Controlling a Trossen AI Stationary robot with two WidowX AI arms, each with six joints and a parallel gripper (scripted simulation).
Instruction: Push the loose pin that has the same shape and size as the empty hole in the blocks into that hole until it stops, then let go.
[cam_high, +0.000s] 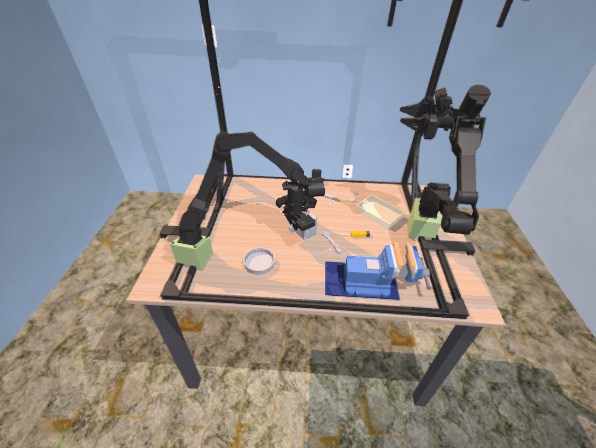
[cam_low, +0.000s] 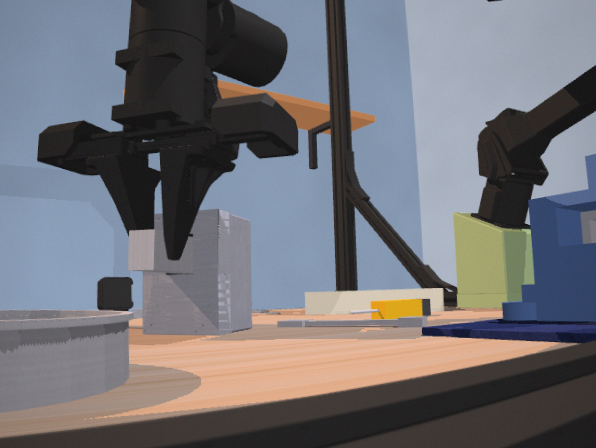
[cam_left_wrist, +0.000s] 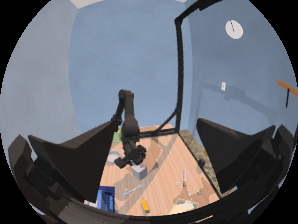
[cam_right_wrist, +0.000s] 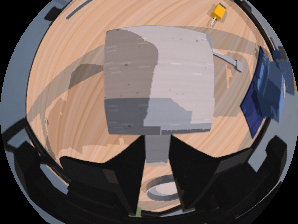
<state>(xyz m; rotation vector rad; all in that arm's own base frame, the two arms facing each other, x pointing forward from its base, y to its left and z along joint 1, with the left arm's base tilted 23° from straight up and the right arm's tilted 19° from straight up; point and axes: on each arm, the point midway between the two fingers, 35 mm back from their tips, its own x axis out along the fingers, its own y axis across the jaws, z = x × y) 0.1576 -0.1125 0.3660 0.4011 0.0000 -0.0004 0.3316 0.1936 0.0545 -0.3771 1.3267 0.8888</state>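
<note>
The right hand (cam_high: 296, 225) (cam_low: 152, 245) (cam_right_wrist: 156, 138) is pinching the gray square pin (cam_low: 141, 250) (cam_right_wrist: 157, 152) between its two fingers. The pin lies flat on its side, up above the desk (cam_high: 225, 282) (cam_low: 260, 367) (cam_left_wrist: 167, 175) (cam_right_wrist: 65, 65), with one end right at the side of the big gray block (cam_high: 309, 228) (cam_low: 200, 295) (cam_left_wrist: 139, 172) (cam_right_wrist: 175, 75). I cannot tell how deep in the hole it is (the fingers hide part of that spot). The block sits flat on the desk.

The left hand (cam_high: 402, 114) (cam_left_wrist: 156, 124) is spread wide with nothing in it, and it is high up, well apart from the block.

A round gray dish (cam_high: 245, 262) (cam_low: 65, 360) (cam_right_wrist: 150, 189) sits near the block. On another side are a gray wrench (cam_high: 332, 243) (cam_low: 350, 323) (cam_left_wrist: 132, 190) (cam_right_wrist: 227, 61) and a yellow screwdriver (cam_high: 360, 234) (cam_low: 397, 309) (cam_left_wrist: 145, 206) (cam_right_wrist: 218, 12). The big blue vise (cam_high: 370, 275) (cam_low: 560, 280) (cam_left_wrist: 106, 199) (cam_right_wrist: 270, 92) stands on a dark blue mat (cam_high: 334, 285) (cam_low: 470, 330) (cam_right_wrist: 251, 112).
</note>
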